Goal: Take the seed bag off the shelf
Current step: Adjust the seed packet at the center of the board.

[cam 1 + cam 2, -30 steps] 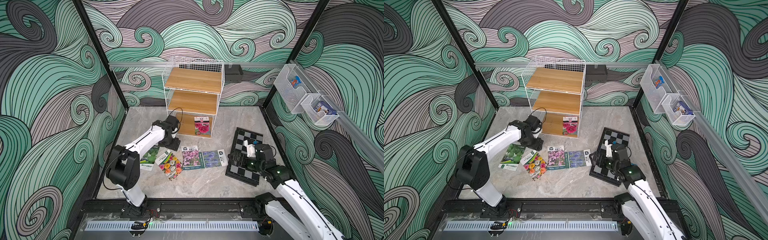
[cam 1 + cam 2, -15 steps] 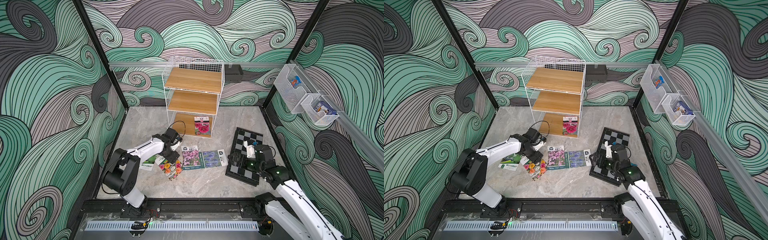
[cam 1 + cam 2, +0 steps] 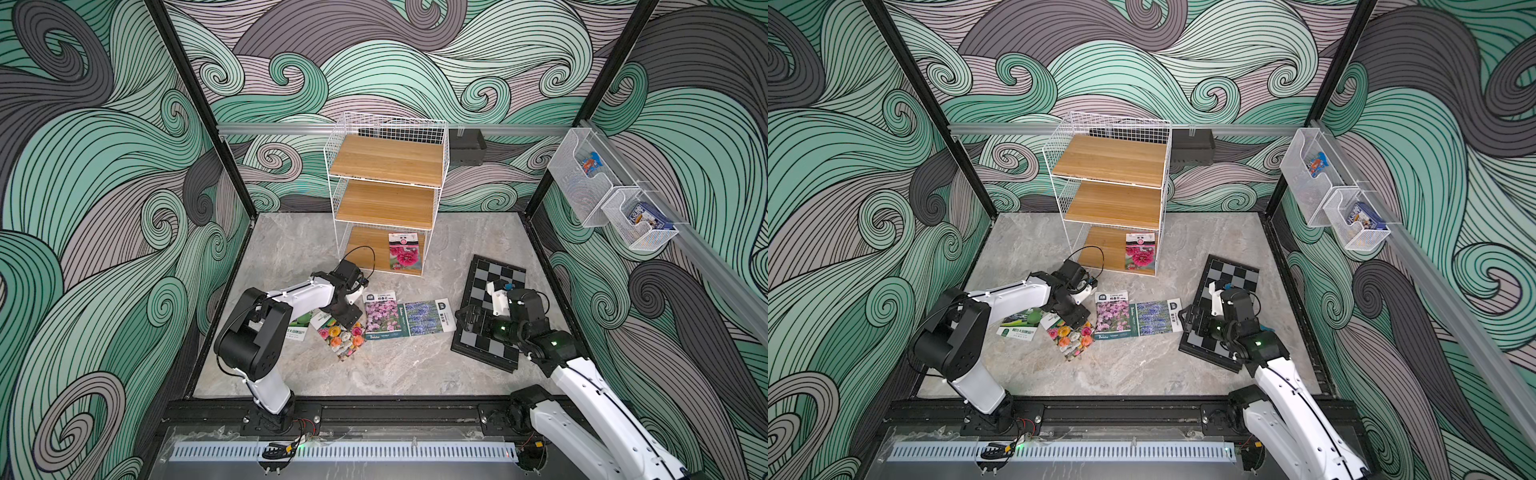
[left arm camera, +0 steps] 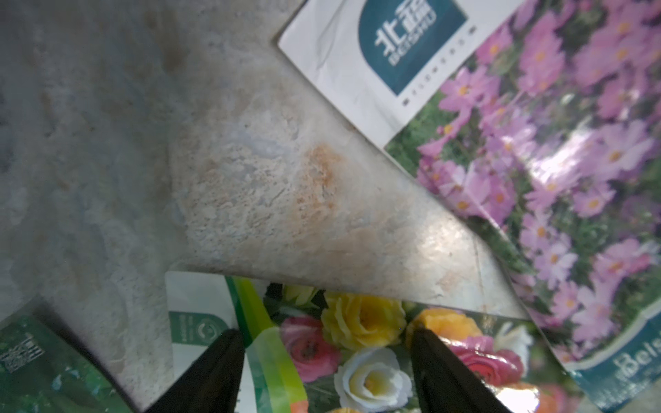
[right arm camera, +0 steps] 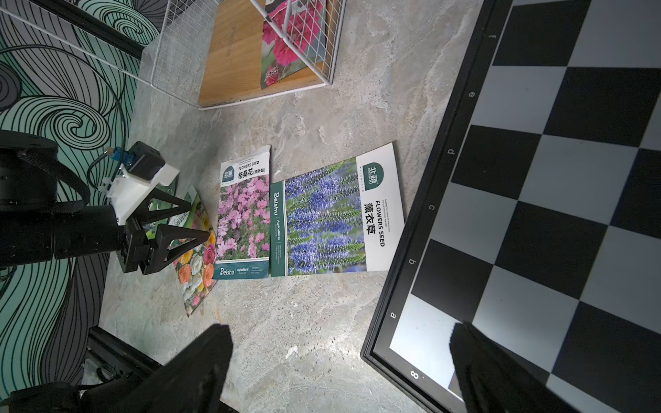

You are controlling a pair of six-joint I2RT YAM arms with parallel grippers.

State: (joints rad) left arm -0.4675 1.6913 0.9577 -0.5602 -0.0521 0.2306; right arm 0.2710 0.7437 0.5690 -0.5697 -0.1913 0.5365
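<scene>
Seed bag on shelf bottom board, beside wire side wall, front open; long axis front-to-back, header rearward. My left gripper, right gripper both spread, empty.

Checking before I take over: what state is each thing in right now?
left gripper: open, empty.
right gripper: open, empty.
shelf: upright, top two boards bare.
red-flower bag: on the shelf's bottom board.
rose bag: flat on the floor, below the left gripper.
pink-flower bag: flat on the floor.
purple-flower bag: flat on the floor.
green bag: flat on the floor.
chessboard: flat on the floor.
</scene>
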